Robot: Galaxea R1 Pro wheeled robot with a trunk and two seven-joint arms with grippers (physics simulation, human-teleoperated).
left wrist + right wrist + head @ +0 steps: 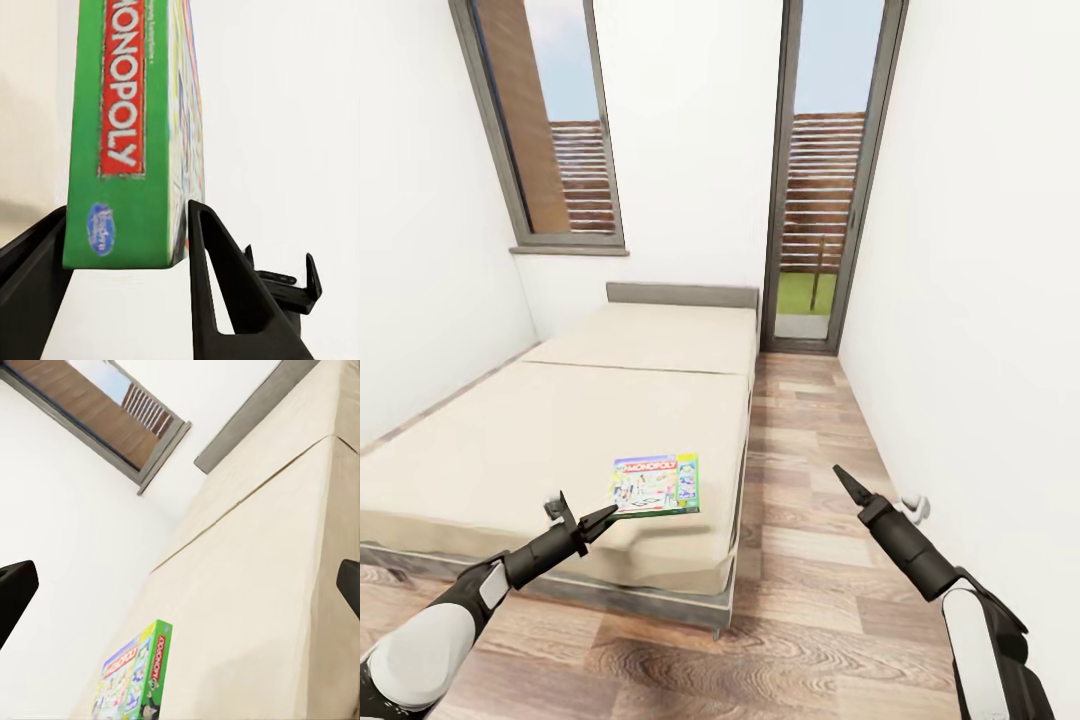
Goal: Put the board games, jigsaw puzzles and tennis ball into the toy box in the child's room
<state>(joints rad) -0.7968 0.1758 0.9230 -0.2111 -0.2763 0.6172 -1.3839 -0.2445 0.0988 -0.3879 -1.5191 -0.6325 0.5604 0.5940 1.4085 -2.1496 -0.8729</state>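
A green-blue Monopoly board game [657, 485] is held up in the air above the front right corner of the beige bed [550, 420]. My left gripper [603, 518] is at the box's near left corner. In the left wrist view its two black fingers press both faces of the box's green edge [124, 150], so the left gripper [127, 206] is shut on it. My right gripper [847, 482] hangs over the wood floor to the right of the bed, open and holding nothing. From the right wrist view the game [135, 679] and the mattress [255, 585] show between the wide-apart fingers of that gripper [184, 581].
A grey headboard [682, 294] and a tall window [555, 130] stand at the far wall, with a glass door [822, 180] to the right. A wood-plank aisle [810, 440] runs between the bed and the right white wall. A small white knob [913, 507] sits on my right gripper.
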